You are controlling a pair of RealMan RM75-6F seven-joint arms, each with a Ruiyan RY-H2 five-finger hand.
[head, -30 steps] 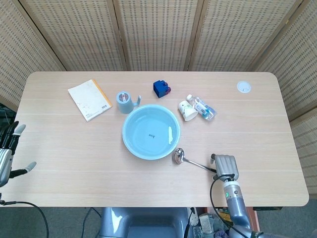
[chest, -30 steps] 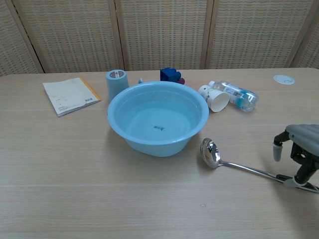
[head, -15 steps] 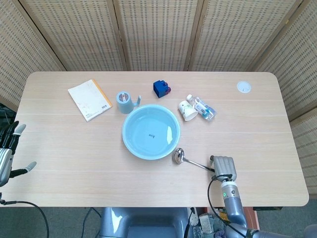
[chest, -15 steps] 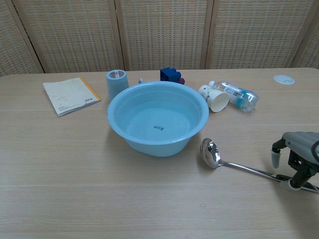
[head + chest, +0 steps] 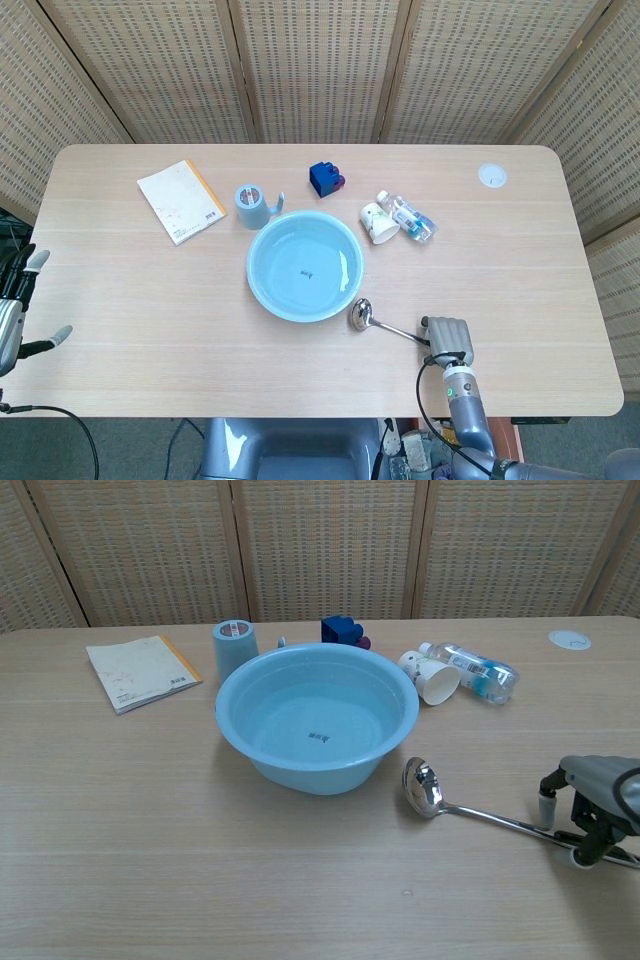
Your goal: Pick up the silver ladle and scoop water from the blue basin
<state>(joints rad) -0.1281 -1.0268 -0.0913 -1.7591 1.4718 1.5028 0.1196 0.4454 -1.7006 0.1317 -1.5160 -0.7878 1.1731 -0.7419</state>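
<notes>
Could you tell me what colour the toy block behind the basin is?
The plastic toy block is dark blue, clearest in the chest view.

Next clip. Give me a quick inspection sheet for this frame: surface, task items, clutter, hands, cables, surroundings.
Surface: light wooden table, dry as far as visible.
Task items: silver ladle lies flat, bowl end near the blue basin; basin holds water.
Clutter: notebook, blue cup, blue toy block, tipped paper cup, lying plastic bottle, white disc.
Hands: right hand sits over the ladle's handle end, grip cannot be told; left hand off the table edge, fingers apart, holds nothing.
Cables: black cable along right arm; another below the left hand.
Surroundings: woven screen panels behind the table.
</notes>
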